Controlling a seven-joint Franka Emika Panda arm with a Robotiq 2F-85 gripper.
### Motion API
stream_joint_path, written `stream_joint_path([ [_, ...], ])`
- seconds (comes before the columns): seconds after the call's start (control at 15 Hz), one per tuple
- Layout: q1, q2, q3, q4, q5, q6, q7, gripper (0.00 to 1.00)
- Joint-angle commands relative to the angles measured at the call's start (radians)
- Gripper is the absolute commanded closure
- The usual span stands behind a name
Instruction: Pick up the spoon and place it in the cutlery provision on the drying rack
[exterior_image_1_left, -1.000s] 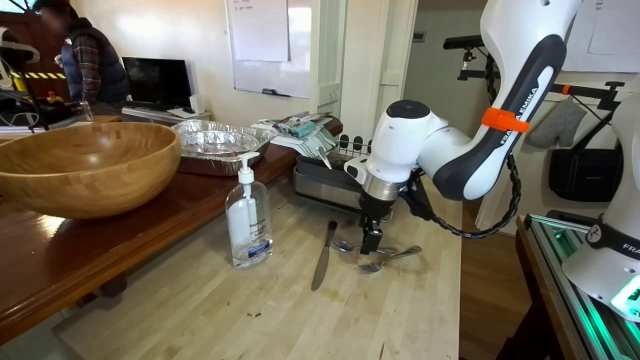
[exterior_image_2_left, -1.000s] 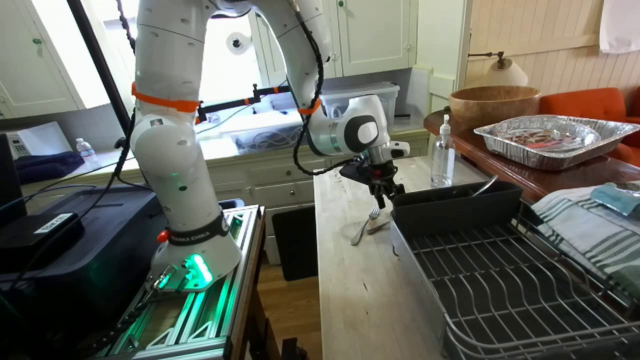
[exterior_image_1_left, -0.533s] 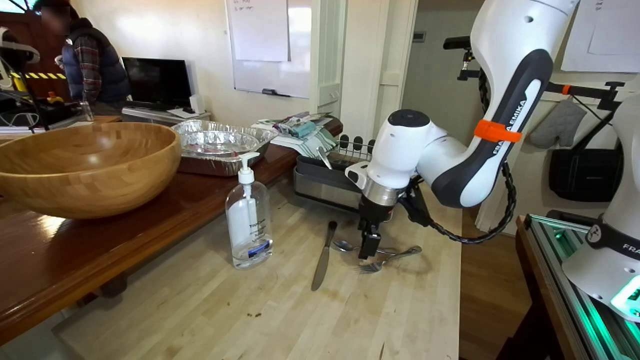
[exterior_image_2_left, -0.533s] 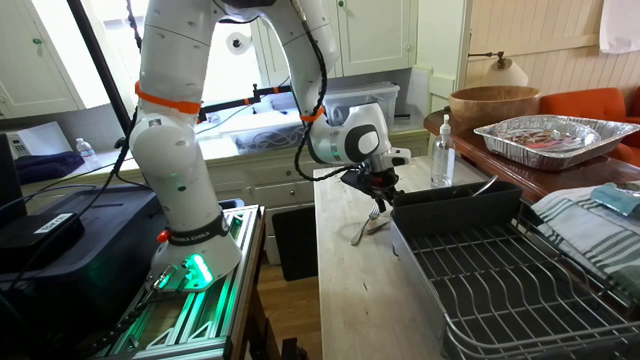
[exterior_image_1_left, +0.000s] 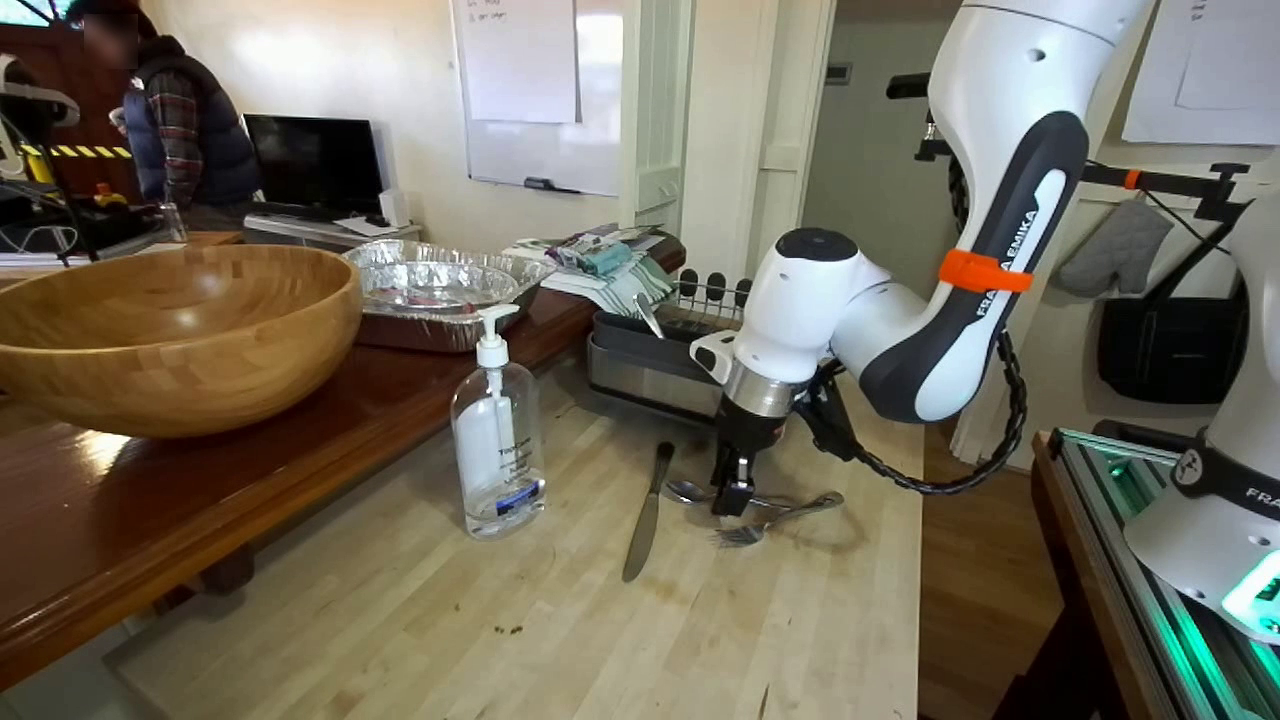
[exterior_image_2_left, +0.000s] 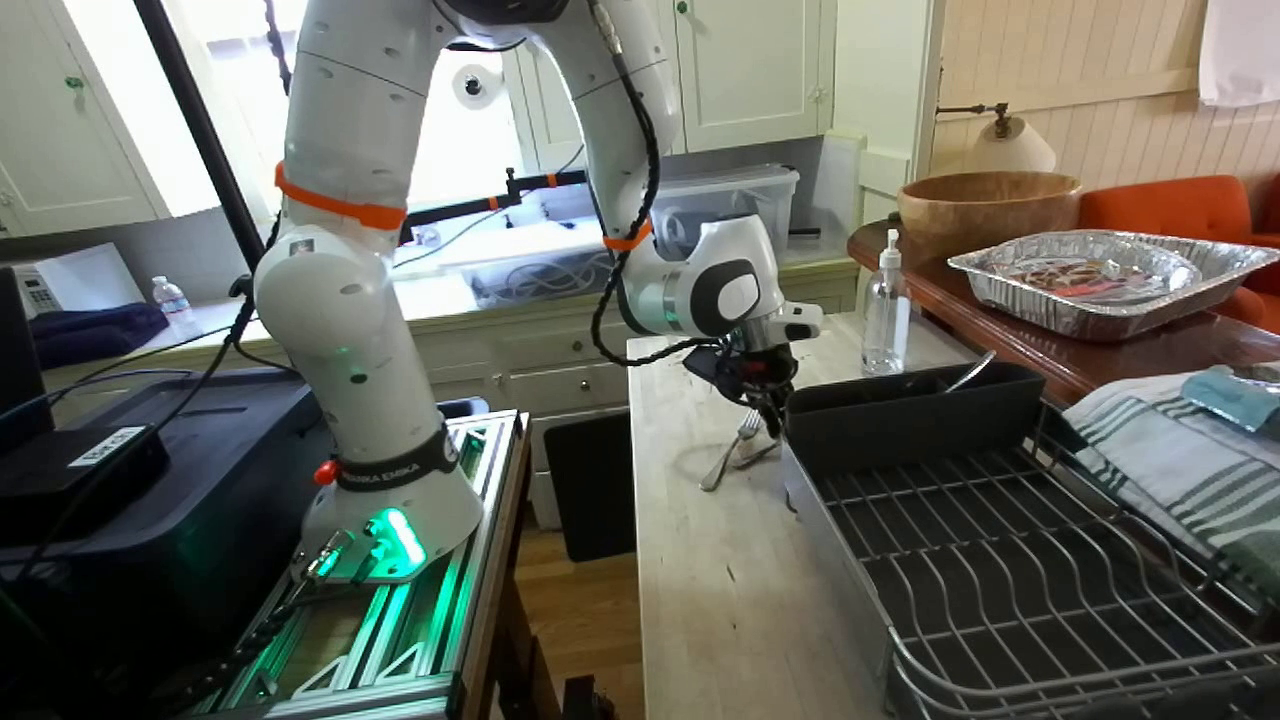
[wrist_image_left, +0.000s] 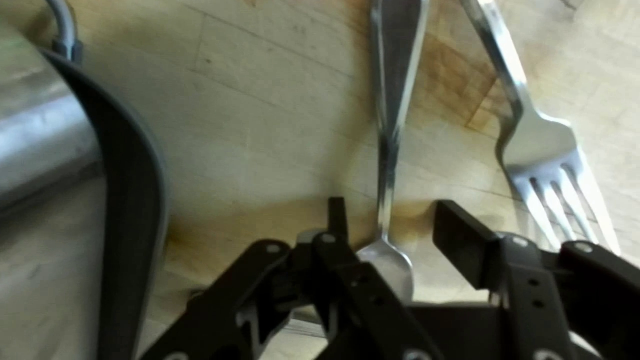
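Jaws: parted partway, with nothing gripped.
Spoon: lying on the counter, its neck in the gap between the jaws, apart from both as the wrist view shows it; one jaw hides part of the bowl end.
Long axis: runs toward the top of the wrist view, roughly square to the line the jaws close along; a straight squeeze should pinch the neck, I judge.
Jaw height: I cannot tell whether they are low enough for so thin a neck.
Fork: just beside, tines close to the outer side of one jaw; best not brushed.
Knife: past the bowl end, apart from the jaws.
Cutlery provision: along one end of the drying rack, near the jaws, a silver utensil leaning out of it; likely goal after a lift.
Soap bottle: beyond the knife, well apart.
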Motion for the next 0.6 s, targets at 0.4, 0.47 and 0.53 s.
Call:
stream_joint_path([
  [0.4, -0.133, 0.019, 0.11, 0.011, 0.02, 0.032, -0.033, 0.98],
  [0.47, -0.143, 0.014, 0.12, 0.009, 0.02, 0.032, -0.032, 1.0],
  [0.53, -0.15, 0.004, 0.126, 0.005, 0.017, 0.027, -0.031, 0.98],
])
